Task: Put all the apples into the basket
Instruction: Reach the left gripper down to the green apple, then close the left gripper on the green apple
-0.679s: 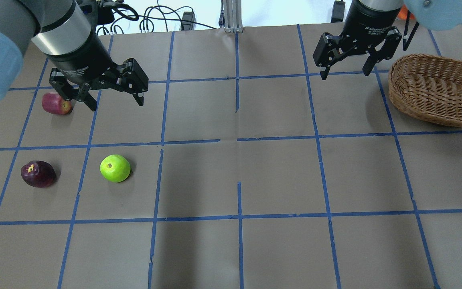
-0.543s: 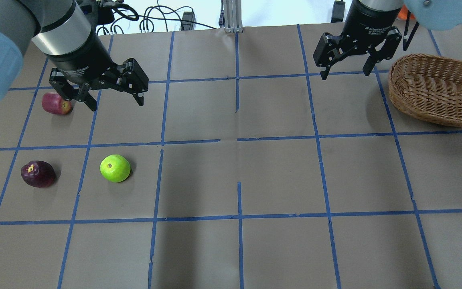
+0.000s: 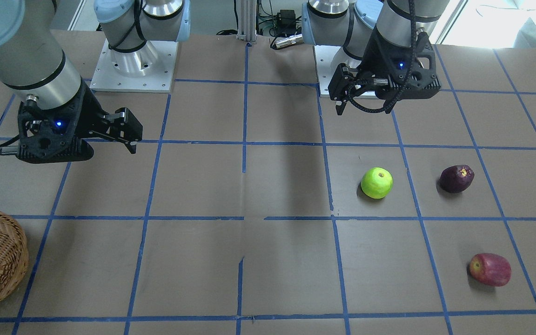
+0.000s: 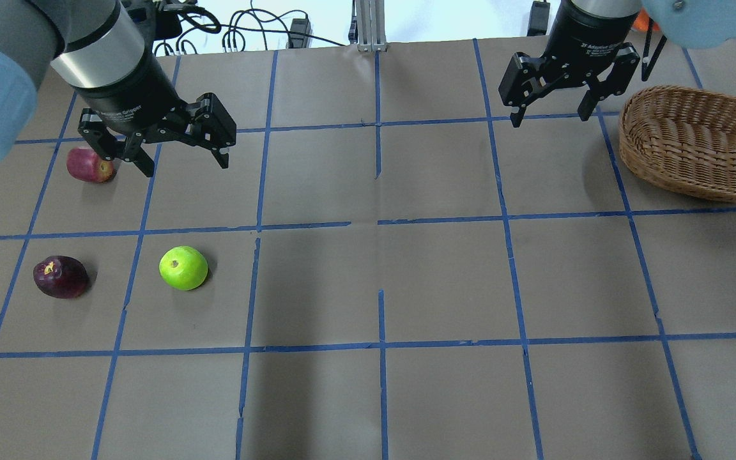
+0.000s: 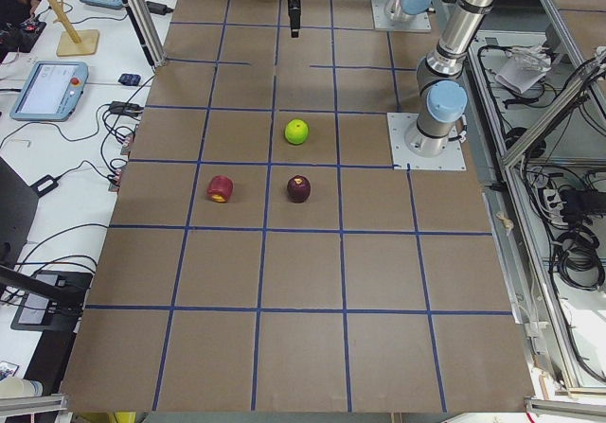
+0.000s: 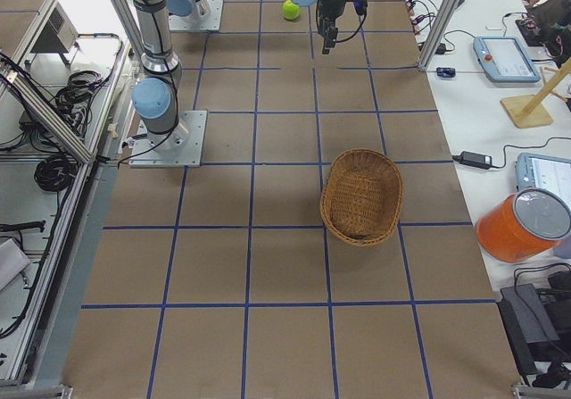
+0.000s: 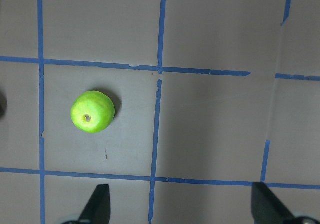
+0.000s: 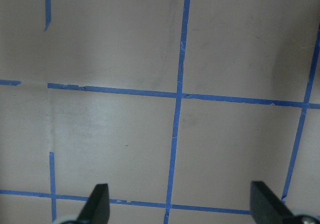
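Note:
The lime green apple (image 4: 183, 268) lies on the table's left half, and it also shows in the left wrist view (image 7: 93, 111). The dark purple apple (image 4: 60, 276) lies to its left. The red apple (image 4: 90, 164) lies farther back, beyond and to the left of my left gripper (image 4: 186, 166). That gripper is open and empty, hovering above the table. My right gripper (image 4: 551, 118) is open and empty, hovering just left of the wicker basket (image 4: 674, 172), which holds no apples. In the front-facing view the green apple (image 3: 377, 183), purple apple (image 3: 456, 178) and red apple (image 3: 490, 269) lie apart from each other.
The table is brown paper with a blue tape grid. Cables and a metal post (image 4: 368, 25) stand at the far edge. The two arm bases (image 3: 133, 65) sit at the robot's side. The right wrist view shows only bare paper between the fingers (image 8: 97, 204).
Both grippers have stayed where they were. The apples and the basket have not moved.

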Available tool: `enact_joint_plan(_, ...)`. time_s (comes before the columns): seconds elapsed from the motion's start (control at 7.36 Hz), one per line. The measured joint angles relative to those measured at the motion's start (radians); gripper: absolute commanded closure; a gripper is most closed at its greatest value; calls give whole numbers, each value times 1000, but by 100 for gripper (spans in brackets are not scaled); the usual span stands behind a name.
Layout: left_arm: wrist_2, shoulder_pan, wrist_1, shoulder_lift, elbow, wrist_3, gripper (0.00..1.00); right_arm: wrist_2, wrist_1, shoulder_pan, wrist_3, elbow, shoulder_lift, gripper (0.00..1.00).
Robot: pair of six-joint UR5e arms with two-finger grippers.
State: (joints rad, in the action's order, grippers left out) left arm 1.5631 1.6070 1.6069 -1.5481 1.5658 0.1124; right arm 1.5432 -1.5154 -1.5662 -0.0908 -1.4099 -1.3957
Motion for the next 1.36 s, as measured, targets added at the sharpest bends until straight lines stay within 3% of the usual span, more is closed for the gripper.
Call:
enact_joint_plan(0.41,7,-54,-27,-31,55,-37,0,-1,0,0,0,0,1,0)
enact_joint_plan(0.54,11,-100,-94,-47,127,-69,0,-1,-1,0,0,0,1,0)
enact_joint_plan(1.09,20,-277,-568,-89,531,-298,0,2,-1,3,-4,0,-3,0)
enact_joint_plan(1.36,12,-309,-651,-142,581,-337,0,4,0,4,-4,0,-2,0)
